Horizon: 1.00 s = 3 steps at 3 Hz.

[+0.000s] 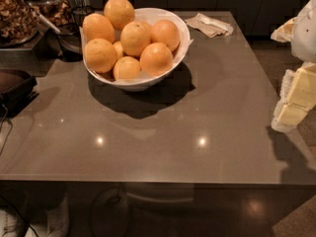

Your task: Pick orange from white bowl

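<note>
white bowl (148,82) glossy ceramic | orange (156,58) dimpled peel | gripper (295,102) right edge, matt plastic

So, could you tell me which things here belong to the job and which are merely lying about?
Job: orange, white bowl, claw off the table's right edge.
Lying about: crumpled paper, food jar back left.

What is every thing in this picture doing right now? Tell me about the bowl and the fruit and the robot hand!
white bowl: upright on the table, piled full.
oranges: whole, unpeeled, heaped in the bowl.
gripper: at the right edge of the view, well apart from the bowl, touching no orange.
crumpled paper: lying on the table to the right of the bowl.
</note>
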Motion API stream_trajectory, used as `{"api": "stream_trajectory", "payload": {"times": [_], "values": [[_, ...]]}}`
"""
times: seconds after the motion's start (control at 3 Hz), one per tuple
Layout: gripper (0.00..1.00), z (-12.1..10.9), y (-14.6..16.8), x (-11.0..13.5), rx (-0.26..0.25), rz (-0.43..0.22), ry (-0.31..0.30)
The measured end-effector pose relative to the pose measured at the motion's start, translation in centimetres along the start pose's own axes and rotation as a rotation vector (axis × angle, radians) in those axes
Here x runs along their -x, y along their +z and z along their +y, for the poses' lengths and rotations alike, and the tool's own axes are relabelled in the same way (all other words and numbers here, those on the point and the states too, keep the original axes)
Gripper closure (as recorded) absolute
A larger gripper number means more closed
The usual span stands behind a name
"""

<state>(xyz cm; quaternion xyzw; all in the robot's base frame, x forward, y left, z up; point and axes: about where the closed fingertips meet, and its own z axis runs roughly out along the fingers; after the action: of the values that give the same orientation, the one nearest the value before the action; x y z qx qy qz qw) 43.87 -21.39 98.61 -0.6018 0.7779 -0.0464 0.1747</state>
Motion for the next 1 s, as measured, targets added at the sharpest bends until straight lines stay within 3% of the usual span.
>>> {"api": "stream_trajectory", "payload": {"times": [0.33, 0.67, 1.0], "values": [[0.0, 0.0, -0.2, 0.0, -0.002, 0.006, 0.004], [0.0, -1.1, -0.4, 0.4, -0.001, 0.018, 0.089], [0.0, -4.2, -0.2, 1.7, 0.021, 0.056, 0.231]]}}
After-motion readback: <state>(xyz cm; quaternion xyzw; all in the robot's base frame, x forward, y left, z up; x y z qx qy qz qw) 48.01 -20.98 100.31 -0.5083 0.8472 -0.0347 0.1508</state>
